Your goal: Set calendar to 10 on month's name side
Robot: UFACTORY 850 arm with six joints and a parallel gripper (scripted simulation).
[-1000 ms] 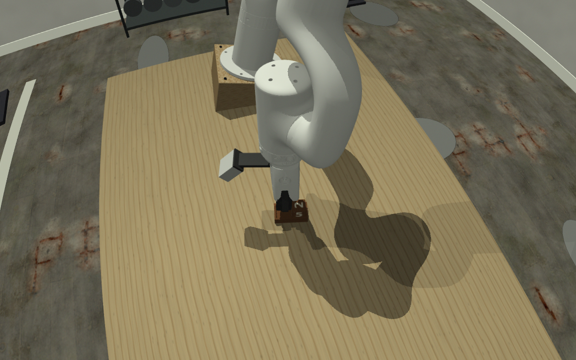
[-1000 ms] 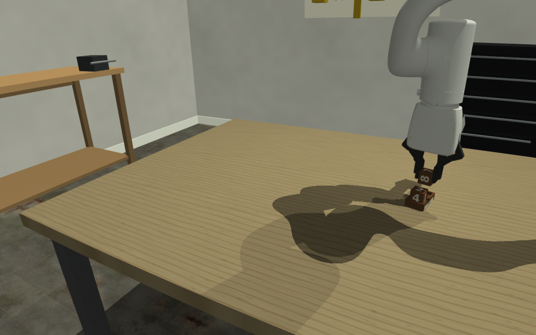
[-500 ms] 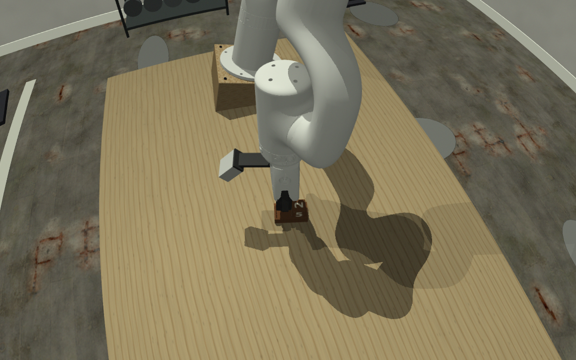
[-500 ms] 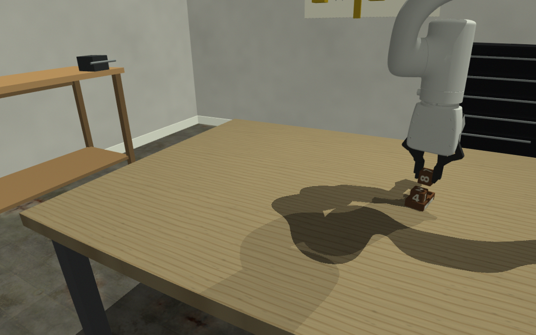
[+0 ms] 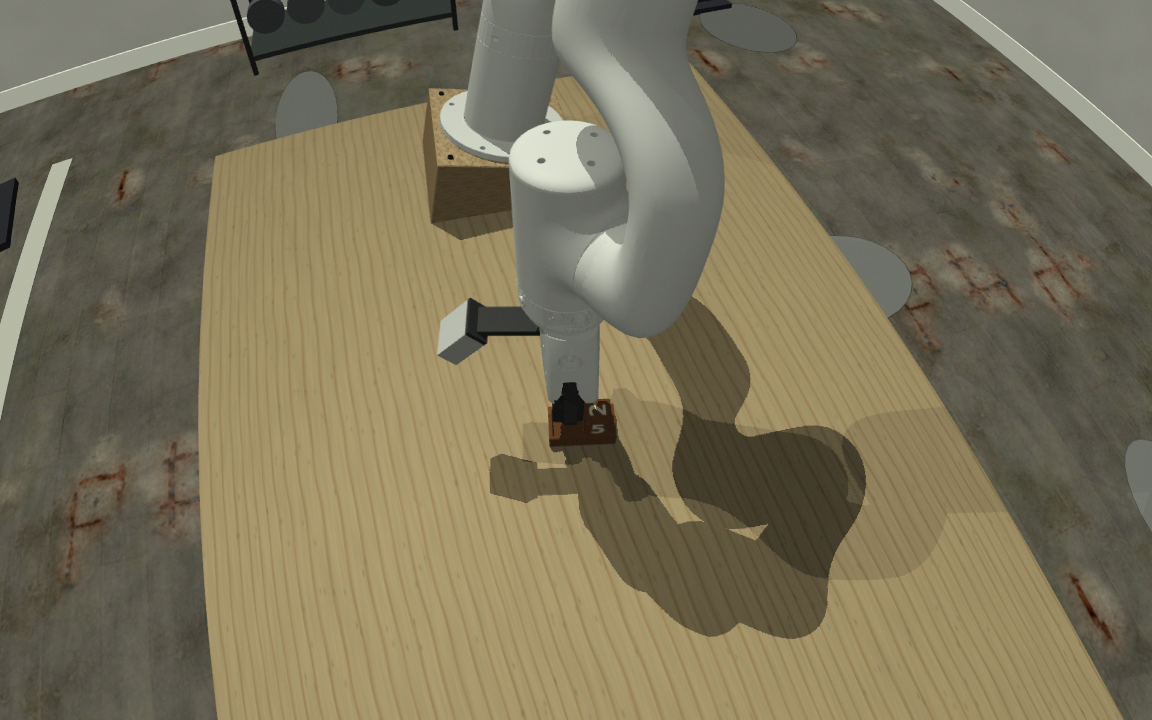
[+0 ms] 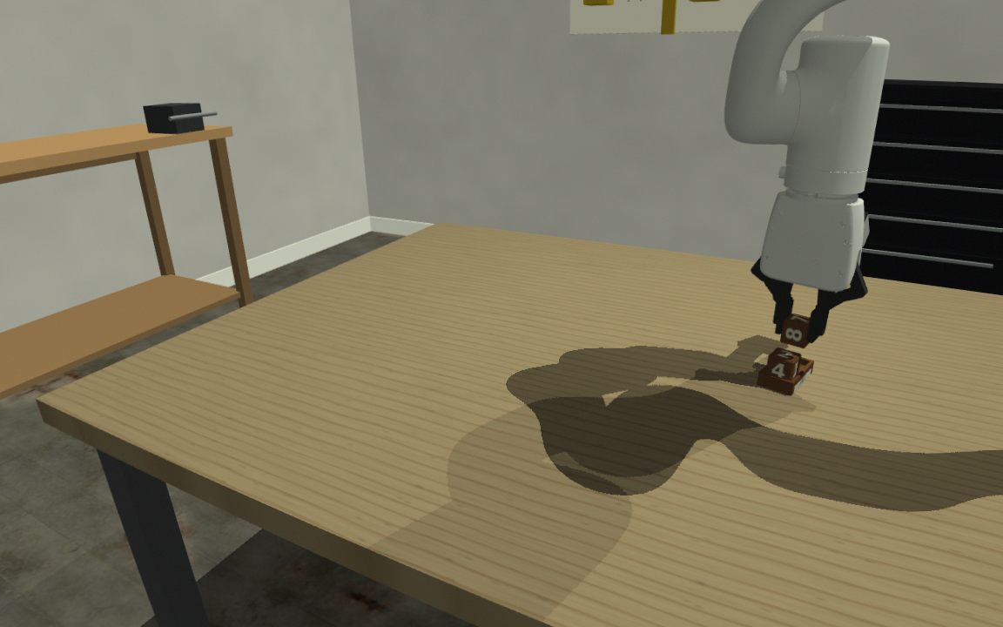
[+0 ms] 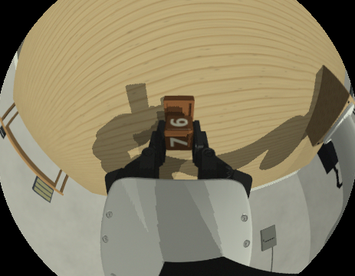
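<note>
My gripper (image 5: 568,419) (image 6: 797,335) (image 7: 179,129) is shut on a brown cube (image 6: 794,331) (image 7: 179,142), held above the tray. The held cube shows an 8 on one side in the exterior view; a 6 and a 7 show in the wrist view. The brown tray (image 5: 582,440) (image 6: 773,384) (image 7: 179,98) appears flat on the table. The other cube (image 5: 597,419) (image 6: 779,370) sits in one end of it, with a 2 on top, a 5 on one side and a 4 on another. Pale lettering on the tray's side is too small to read.
The wooden table (image 5: 365,537) (image 6: 412,389) (image 7: 242,57) bears the tray. The arm's base stands on a wooden block (image 5: 471,192) (image 7: 327,107) at the back. The arm's shadow falls over the tray and the table around it.
</note>
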